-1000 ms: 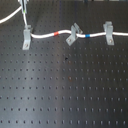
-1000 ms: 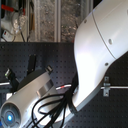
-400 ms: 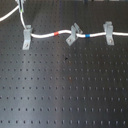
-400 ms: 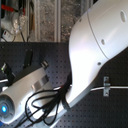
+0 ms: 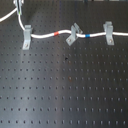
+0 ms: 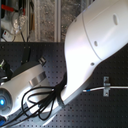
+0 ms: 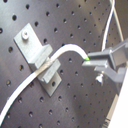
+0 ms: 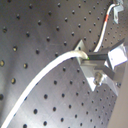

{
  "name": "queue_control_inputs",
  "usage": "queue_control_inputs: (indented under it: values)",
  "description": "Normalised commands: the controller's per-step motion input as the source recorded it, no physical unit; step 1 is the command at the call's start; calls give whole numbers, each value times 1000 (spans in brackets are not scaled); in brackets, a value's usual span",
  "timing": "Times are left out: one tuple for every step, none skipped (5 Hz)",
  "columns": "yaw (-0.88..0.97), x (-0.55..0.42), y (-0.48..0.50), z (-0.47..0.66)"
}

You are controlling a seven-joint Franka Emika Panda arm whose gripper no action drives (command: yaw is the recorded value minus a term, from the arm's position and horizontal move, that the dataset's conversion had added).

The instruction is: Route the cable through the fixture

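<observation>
The cable [image 5: 45, 36] is a thin white cord with a red band [image 5: 56, 33] and a blue band [image 5: 88, 36], running across the back of the black perforated board. The fixture [image 5: 26, 36] is the straight grey clip at the first exterior view's left. In both wrist views the cable [image 7: 30, 82] [image 8: 40, 80] lies across the fixture's [image 7: 37, 47] [image 8: 95, 77] notched top. My gripper [image 5: 19, 5] [image 7: 92, 60] [image 8: 90, 57] sits just beyond the fixture, shut on the cable. From there the cable also trails off toward the first exterior view's left edge.
A skewed grey clip [image 5: 73, 34] and a broader T-topped clip [image 5: 108, 31] also carry the cable further toward the first exterior view's right. The white arm [image 6: 90, 50] and black hoses [image 6: 35, 100] fill most of the second exterior view, where one clip [image 6: 106, 85] shows.
In the second exterior view the arm has swung further into the picture and uncovers the cable's blue band. The cable across the three clips looks unchanged.
</observation>
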Motion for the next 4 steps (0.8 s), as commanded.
queue_control_inputs:
  values:
    - [0, -8, 210, 460]
    - [0, -3, 86, 218]
    - [0, -58, 17, 78]
    - [0, -123, 40, 2]
